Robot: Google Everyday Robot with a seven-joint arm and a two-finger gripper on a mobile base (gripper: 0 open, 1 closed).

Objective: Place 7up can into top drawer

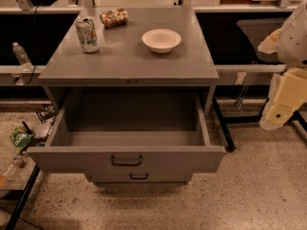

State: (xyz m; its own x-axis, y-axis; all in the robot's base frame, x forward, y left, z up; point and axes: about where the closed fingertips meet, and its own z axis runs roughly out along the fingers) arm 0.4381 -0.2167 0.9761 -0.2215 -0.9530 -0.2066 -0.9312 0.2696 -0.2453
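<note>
The 7up can stood upright at the left of the cabinet top, with the top drawer pulled open below it.

The can was a small cylinder with a whitish-green label, red marks and a silver metal top. It looked light, with thin walls that would likely dent under a hard squeeze and a smooth, probably slippery skin. The best hold seemed to be across the middle of the body, from the side and with modest force. A brown can lay just behind it and a white bowl sat well apart to its right. The gripper hung at the far right edge, beside the cabinet and well away from the can; whether it was open or closed could not be told.
</note>
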